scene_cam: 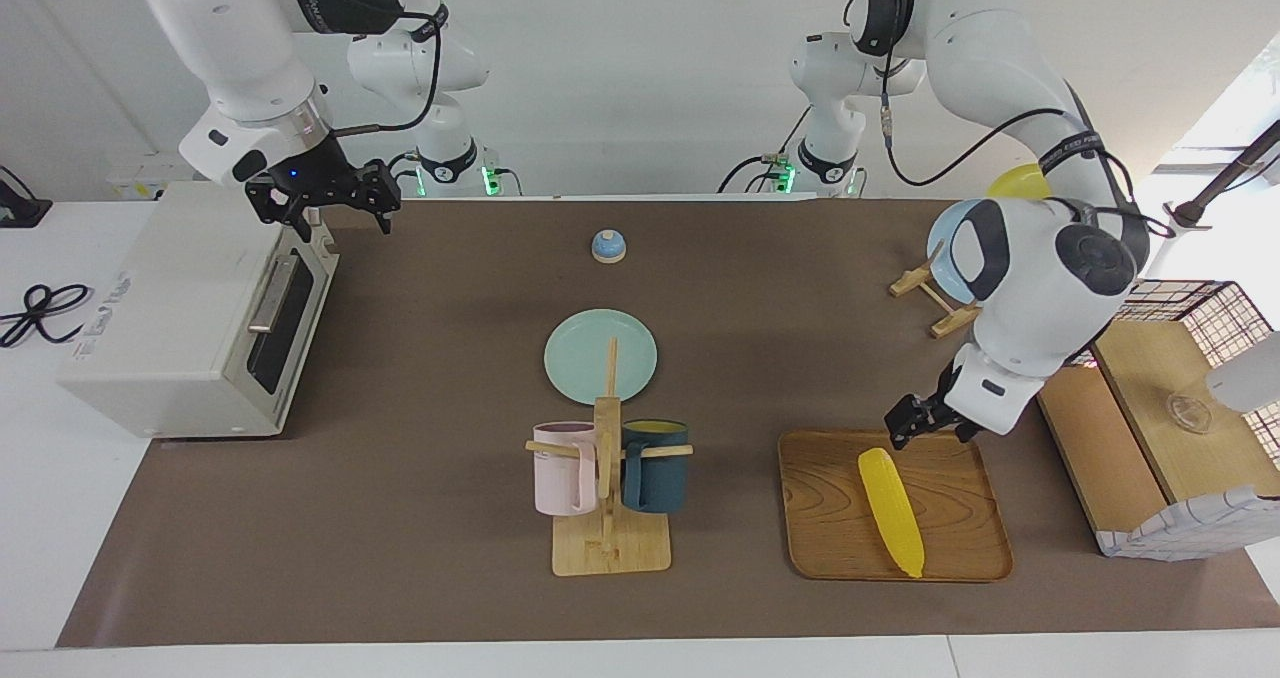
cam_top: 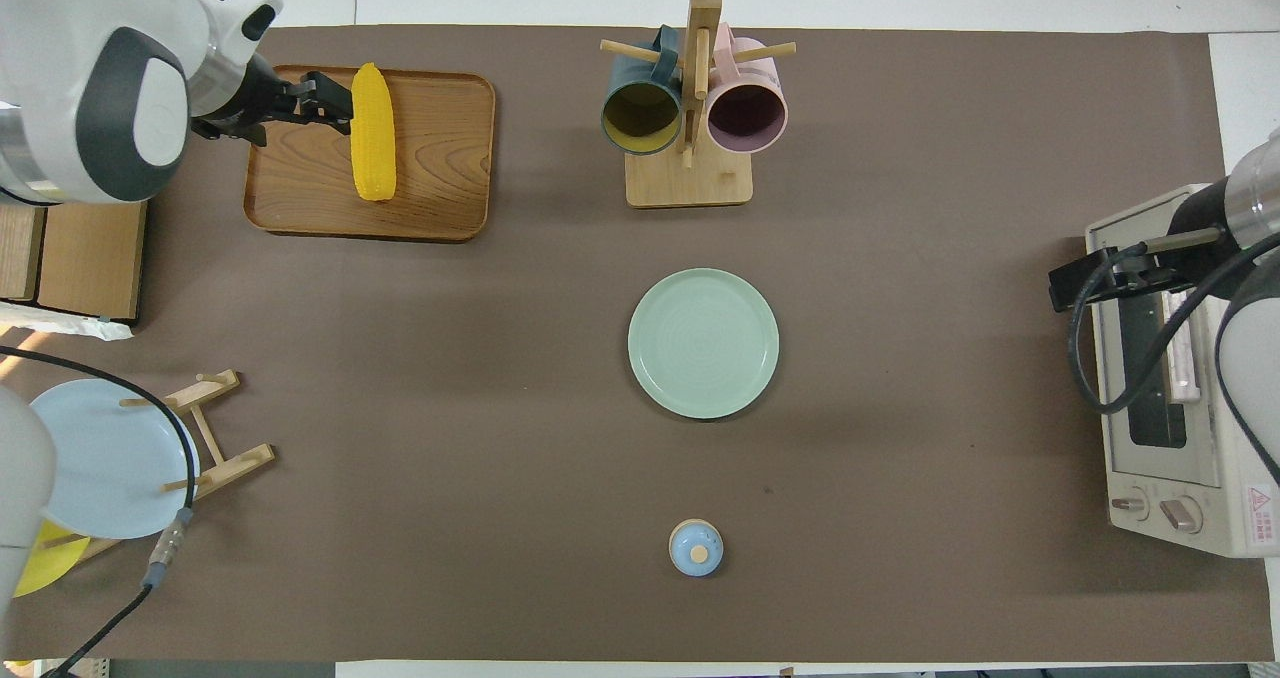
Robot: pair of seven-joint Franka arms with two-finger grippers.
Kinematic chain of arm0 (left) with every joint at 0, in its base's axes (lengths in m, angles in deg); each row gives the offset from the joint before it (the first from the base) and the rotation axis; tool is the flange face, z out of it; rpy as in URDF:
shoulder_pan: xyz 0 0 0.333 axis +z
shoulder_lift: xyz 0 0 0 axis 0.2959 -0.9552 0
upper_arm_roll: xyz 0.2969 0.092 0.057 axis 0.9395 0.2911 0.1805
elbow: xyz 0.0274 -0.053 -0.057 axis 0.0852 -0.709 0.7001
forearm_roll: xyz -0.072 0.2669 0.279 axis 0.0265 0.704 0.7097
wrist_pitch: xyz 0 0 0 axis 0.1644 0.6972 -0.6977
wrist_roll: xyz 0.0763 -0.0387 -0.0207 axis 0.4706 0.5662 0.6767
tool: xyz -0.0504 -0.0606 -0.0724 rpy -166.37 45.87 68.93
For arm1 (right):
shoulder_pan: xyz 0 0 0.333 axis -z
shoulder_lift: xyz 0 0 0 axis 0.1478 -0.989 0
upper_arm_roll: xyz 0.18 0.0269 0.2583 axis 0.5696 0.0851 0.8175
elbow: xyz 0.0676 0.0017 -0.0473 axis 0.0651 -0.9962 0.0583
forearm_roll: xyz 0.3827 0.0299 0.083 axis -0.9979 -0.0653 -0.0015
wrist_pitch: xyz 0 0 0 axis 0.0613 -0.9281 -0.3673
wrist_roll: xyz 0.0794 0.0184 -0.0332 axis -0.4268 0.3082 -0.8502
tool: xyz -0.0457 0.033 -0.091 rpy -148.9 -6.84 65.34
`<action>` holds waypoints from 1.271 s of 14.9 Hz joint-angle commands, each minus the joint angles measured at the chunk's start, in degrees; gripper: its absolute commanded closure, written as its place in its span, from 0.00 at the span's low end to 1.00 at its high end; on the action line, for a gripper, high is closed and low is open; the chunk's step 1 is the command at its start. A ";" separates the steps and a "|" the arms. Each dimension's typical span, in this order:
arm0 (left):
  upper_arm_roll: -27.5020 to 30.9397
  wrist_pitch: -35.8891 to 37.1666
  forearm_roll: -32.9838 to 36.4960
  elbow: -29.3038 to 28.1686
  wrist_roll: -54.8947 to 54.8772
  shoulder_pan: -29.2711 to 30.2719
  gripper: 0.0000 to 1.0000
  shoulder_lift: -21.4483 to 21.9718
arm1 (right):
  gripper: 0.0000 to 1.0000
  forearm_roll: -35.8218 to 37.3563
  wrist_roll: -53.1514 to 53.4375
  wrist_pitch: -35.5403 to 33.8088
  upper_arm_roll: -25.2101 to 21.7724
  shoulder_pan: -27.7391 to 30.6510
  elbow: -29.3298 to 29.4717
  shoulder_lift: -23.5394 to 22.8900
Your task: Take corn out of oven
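Lying on the tray point(scene_cam: 820, 518), toward the left arm's end of the table, the corn point(scene_cam: 891, 511) is seen with its long axis pointing toward and away from the robots. Raised over the tray's edge beside it, the left gripper point(scene_cam: 925, 425) is spread, empty. Over the shut oven point(scene_cam: 190, 308), the right gripper point(scene_cam: 325, 201) waits, also spread.

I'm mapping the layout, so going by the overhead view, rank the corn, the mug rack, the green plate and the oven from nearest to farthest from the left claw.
From the left claw:
1. Corn, beside it, lying on the wooden tray.
2. Mug rack, mid-table, far from the robots.
3. Green plate, at the table's centre.
4. Oven, at the right arm's end.
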State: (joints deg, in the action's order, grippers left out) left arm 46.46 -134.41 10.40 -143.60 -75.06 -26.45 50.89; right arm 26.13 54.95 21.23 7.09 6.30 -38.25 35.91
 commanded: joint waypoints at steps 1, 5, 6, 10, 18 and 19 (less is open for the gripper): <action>-0.03 5.04 0.88 -4.17 -0.32 0.45 0.00 7.16 | 0.00 0.52 0.74 -0.81 -0.22 -0.35 1.64 -0.84; 0.06 13.83 0.97 -5.92 -0.41 1.15 0.00 14.63 | 0.00 0.43 0.65 -0.63 -0.22 0.35 1.38 -0.66; 0.15 14.98 0.97 -7.58 -0.41 1.41 0.00 17.00 | 0.00 0.52 0.73 -0.46 -0.22 0.26 1.38 -0.66; 0.24 17.10 1.05 -17.50 -0.59 2.03 0.00 27.02 | 0.00 0.43 0.65 -0.37 -0.31 0.87 1.29 -0.66; 0.15 16.75 0.97 -22.20 -3.05 1.76 0.00 30.92 | 0.00 0.43 0.56 0.42 -0.31 1.32 1.29 -0.75; 0.15 16.84 0.97 -20.10 -3.05 1.59 0.00 29.61 | 0.00 0.52 0.65 0.42 -0.31 1.32 1.29 -0.75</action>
State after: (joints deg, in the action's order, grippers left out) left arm 46.73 -117.22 10.46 -166.54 -77.10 -24.96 81.81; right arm 26.13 54.96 21.47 6.60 7.24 -37.95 35.86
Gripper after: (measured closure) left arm 0.000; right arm 0.000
